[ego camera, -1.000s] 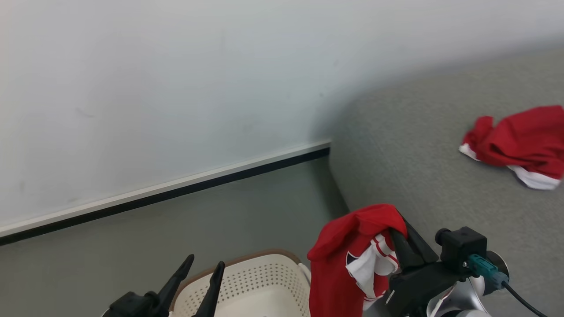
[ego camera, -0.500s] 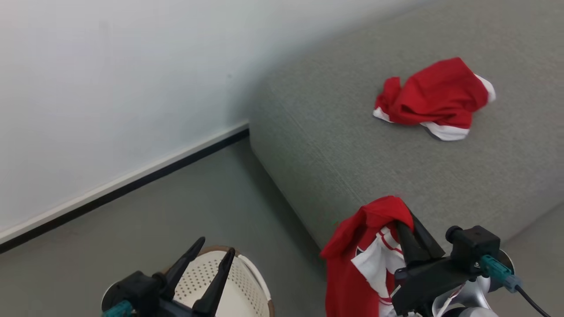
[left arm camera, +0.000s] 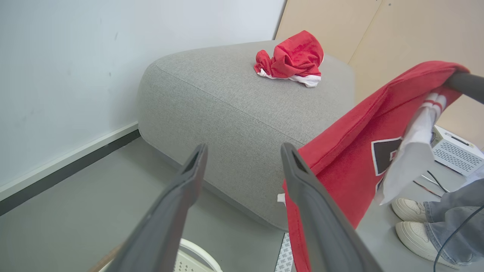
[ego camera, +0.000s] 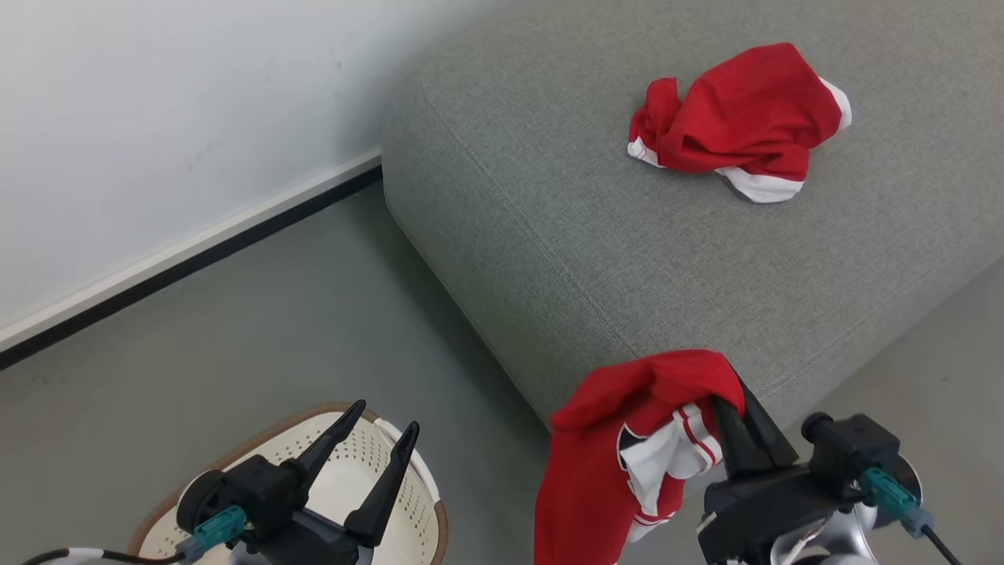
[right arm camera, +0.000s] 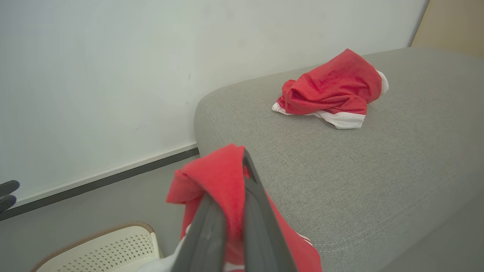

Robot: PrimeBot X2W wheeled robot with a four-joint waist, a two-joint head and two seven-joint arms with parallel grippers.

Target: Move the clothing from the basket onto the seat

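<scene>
Swung toward the seat point(ego camera: 549, 220) over the last second, head camera with it; logged wall point(ego camera: 157, 118) and skirting point(ego camera: 196, 257) sliding toward the view's left and the seat coming up centre as camera motion, not as any move of the things; found no change in either tool's opening across that swing.

Saw right tool point(ego camera: 728, 404) pinched shut on a fold of the jersey point(ego camera: 596, 463), cloth bunched over the fingertips and the rest hanging free in front of the seat's near edge, above the floor point(ego camera: 235, 337); spotted a black-and-white patch and striped white trim on the hanging part.

Saw left tool point(ego camera: 387, 416) spread wide and holding nothing, poised above the basket point(ego camera: 349, 471); could not tell whether anything was left inside the basket.

Noted red top point(ego camera: 737, 118) already lying crumpled on the seat, well apart from the jersey.

Judged the clothing light, limp and thin; expected drape and swing, no stiffness; allowed a slight risk of the hem catching the seat's front edge, or of cloth slipping from a pinch on one fold; rated a bunched ridge of cloth the best purchase, not a flat layer or the trim.

Reckoned the carry under way; release over the seat's top not yet done.
</scene>
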